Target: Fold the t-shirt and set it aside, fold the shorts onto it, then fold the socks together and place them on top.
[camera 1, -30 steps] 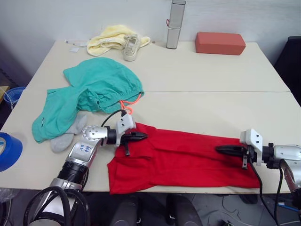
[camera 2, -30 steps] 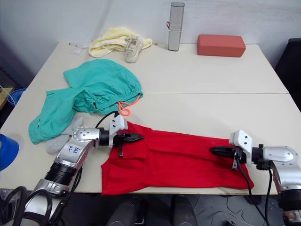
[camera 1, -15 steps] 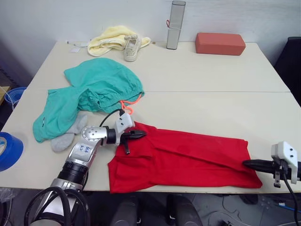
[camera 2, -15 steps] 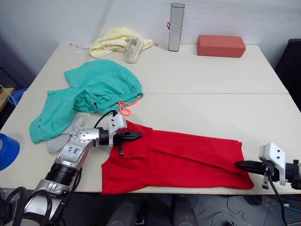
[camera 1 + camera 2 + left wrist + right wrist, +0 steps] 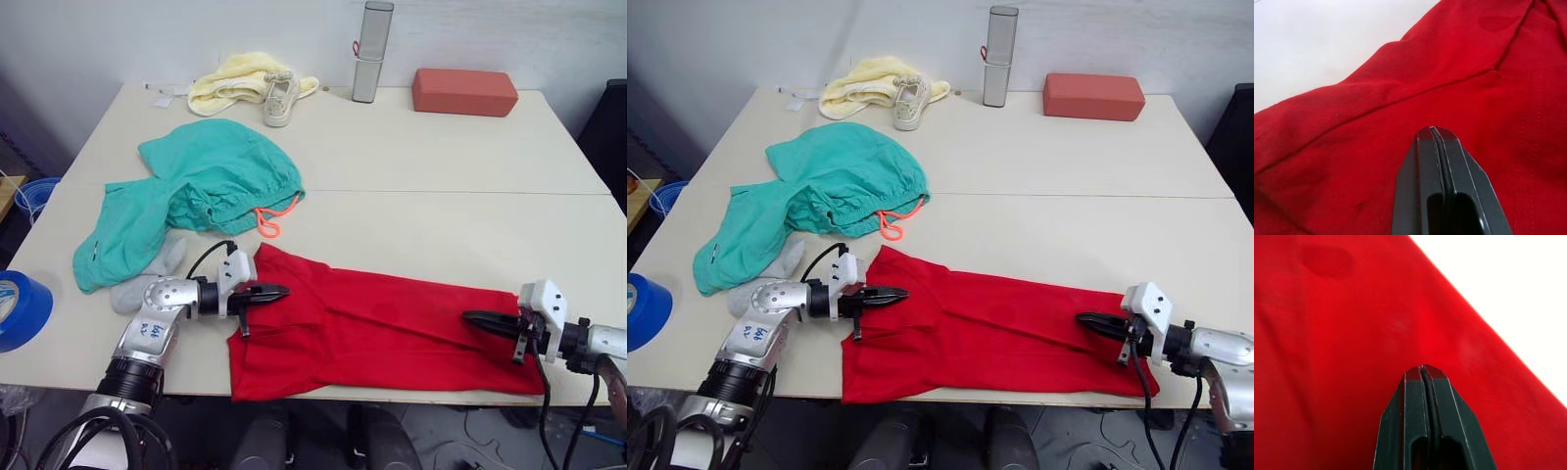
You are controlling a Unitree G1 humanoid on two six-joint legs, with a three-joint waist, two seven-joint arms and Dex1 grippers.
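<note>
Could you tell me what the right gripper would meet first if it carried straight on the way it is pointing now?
The right gripper, fingers shut, points along the t-shirt toward the robot's left. Going straight on, it would probably slide over the red fabric first, since it sits low over it; its exact height is unclear. Further along that line is the left gripper.

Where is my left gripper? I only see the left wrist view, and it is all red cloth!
Observer: The left gripper is over the left end of the t-shirt, which lies as a long strip along the near edge of the table.
Operator: Is the other gripper close by?
Observer: No. The right gripper is at the t-shirt's far right end, pointing back toward the left one, with its fingers together.
Operator: What comes after the shirt?
Observer: The shorts lie bunched up past the left gripper, partly on top of the socks.
</note>
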